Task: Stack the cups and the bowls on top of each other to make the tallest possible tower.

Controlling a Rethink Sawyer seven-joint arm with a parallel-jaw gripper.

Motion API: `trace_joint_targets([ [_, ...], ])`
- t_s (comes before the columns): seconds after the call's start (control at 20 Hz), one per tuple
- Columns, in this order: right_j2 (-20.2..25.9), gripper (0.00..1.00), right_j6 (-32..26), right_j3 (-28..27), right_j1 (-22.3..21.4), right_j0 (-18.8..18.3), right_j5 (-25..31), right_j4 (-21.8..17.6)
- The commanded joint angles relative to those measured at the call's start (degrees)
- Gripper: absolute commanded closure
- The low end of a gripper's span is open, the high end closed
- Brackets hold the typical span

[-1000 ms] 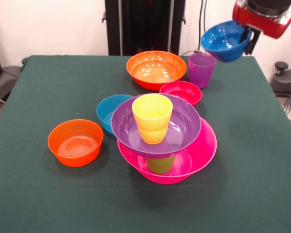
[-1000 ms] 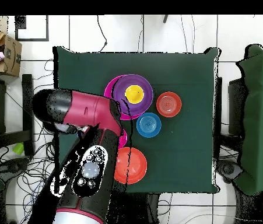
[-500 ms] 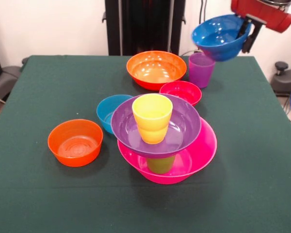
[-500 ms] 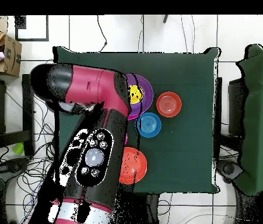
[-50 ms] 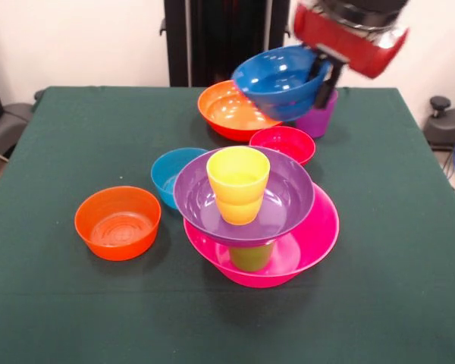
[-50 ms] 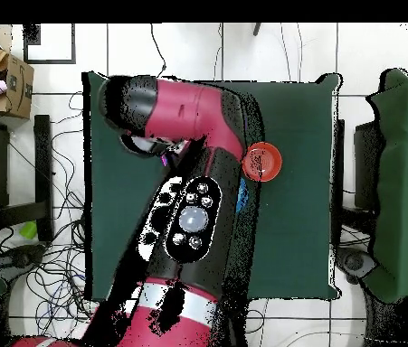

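In the front view my gripper is shut on the rim of the dark blue bowl, which hangs tilted in the air above the big orange bowl and the red bowl. The tower stands nearer: a big pink bowl holds a lime green cup, which carries the big purple bowl with the yellow cup in it. The purple cup peeks out behind the held bowl. In the overhead view the arm hides the tower and the gripper.
A light blue bowl sits just left of the tower, and a small orange bowl stands further left on the green table. Chairs and cables surround the table in the overhead view.
The arm has swung left and lower in the front view, carrying the dark blue bowl from beyond the purple cup to above the orange and red bowls. Overhead, it now covers the tower.
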Motion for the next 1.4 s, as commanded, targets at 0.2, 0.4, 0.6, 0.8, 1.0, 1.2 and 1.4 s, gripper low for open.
trace_joint_targets([
  [0.2, 8.18, 1.00, -8.78, -4.59, 6.23, -5.79, -1.74, -5.98],
  [0.4, 8.39, 1.00, -6.72, -5.34, 7.13, -5.81, -3.17, -6.40],
  [0.6, 8.86, 1.00, -5.10, -5.96, 8.20, -5.63, -4.71, -6.59],
  [0.8, 8.34, 1.00, -3.56, -6.96, 8.65, -4.96, -3.58, -6.35],
  [1.0, 7.71, 1.00, -3.23, -7.42, 8.15, -4.45, -0.93, -6.08],
  [1.2, 7.03, 1.00, -3.63, -7.92, 7.56, -4.21, 1.35, -6.36],
  [1.4, 6.94, 1.00, -4.57, -8.27, 7.62, -4.53, 1.71, -6.64],
])
